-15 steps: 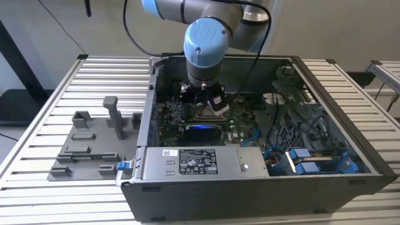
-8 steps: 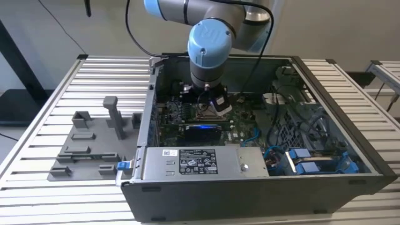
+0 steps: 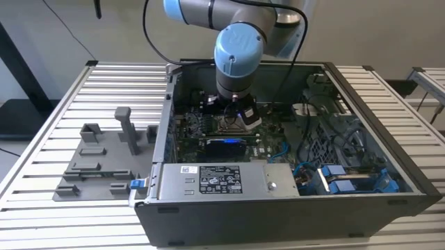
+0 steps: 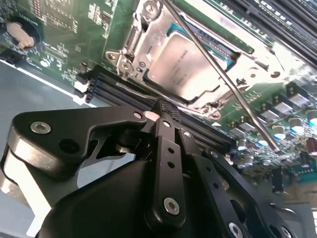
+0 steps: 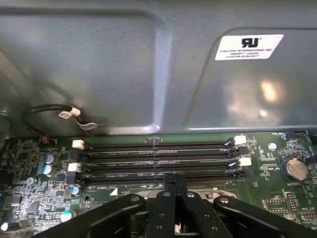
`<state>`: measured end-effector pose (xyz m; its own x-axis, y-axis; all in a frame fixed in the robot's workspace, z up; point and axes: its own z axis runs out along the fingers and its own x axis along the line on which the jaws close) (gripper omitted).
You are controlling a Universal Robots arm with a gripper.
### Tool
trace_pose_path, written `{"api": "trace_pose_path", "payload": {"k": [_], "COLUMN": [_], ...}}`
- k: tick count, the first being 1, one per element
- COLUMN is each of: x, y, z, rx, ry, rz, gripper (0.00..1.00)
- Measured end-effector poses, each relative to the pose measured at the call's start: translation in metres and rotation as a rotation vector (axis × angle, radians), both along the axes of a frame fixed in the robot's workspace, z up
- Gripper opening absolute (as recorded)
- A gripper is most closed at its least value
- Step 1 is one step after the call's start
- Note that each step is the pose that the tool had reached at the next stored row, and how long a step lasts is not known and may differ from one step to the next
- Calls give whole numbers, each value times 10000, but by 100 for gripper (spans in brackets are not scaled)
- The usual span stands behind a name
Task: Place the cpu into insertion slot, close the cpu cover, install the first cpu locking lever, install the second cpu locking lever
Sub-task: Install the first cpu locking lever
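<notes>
An open computer case (image 3: 278,219) is standing on a slatted metal table (image 3: 104,83), and the robot arm is reaching down into its middle. Inside the case, a green circuit board (image 5: 29,163) is lying flat on the floor. A labelled power-supply box (image 3: 222,179) is sitting along the case's near wall in the exterior view. Blue connectors (image 3: 341,179) are resting in the corner toward the exterior view's right. On the table beside the case, toward the exterior view's left, a grey fixture tray (image 3: 90,177) is carrying upright holders.

In the second wrist view, the cpu (image 4: 173,69) is sitting in the insertion slot (image 4: 210,45) with its silver-grey face up. The cpu cover (image 4: 143,29) is lying down around it as a silvery frame. A thin metal locking lever (image 4: 223,79) is slanting across one side of the cover.

The gripper (image 4: 166,108) is hovering just beside the socket's edge, over the black memory slots (image 5: 158,158). Its black fingers (image 5: 168,186) are pressing together at the tips, with nothing visible between them. A round coin battery (image 5: 294,168) is sitting on the board near the end of the memory slots.
</notes>
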<state>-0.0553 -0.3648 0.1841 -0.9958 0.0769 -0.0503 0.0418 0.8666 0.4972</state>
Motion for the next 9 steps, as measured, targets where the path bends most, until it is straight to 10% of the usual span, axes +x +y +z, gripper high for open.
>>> {"api": "trace_pose_path", "payload": {"k": [9], "x": [82], "y": [9], "z": [-36], "rx": [-11], "ry": [2], "rz": [0], "gripper": [11]}}
